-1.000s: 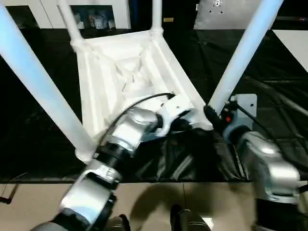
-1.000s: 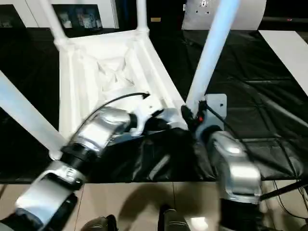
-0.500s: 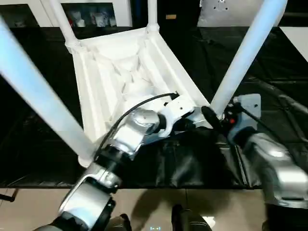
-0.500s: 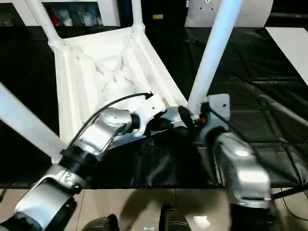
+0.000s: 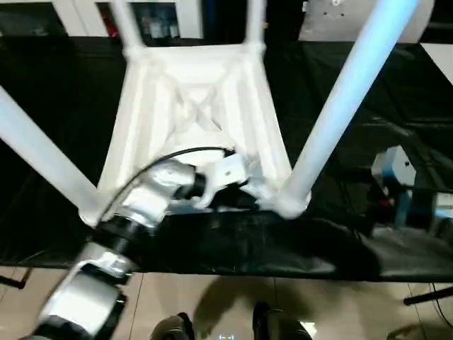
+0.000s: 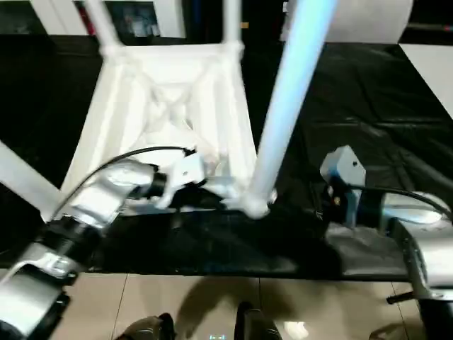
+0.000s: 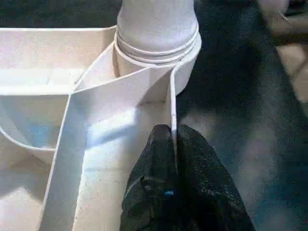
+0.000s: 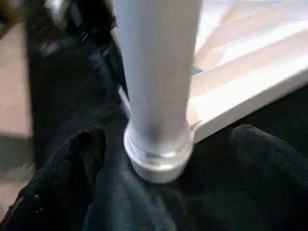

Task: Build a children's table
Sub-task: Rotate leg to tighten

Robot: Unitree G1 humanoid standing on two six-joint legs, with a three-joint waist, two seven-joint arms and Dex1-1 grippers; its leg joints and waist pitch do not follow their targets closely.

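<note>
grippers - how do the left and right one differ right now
The left gripper is shut on the table top's rim beside the near right leg; the right gripper stands open, its fingers apart either side of that leg's socket, gripping nothing. Both have black fingers.

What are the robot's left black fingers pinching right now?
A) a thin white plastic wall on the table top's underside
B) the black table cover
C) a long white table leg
A: in the left wrist view the left gripper is shut on a thin rib of the upside-down white plastic table top, beside a corner socket.
</note>
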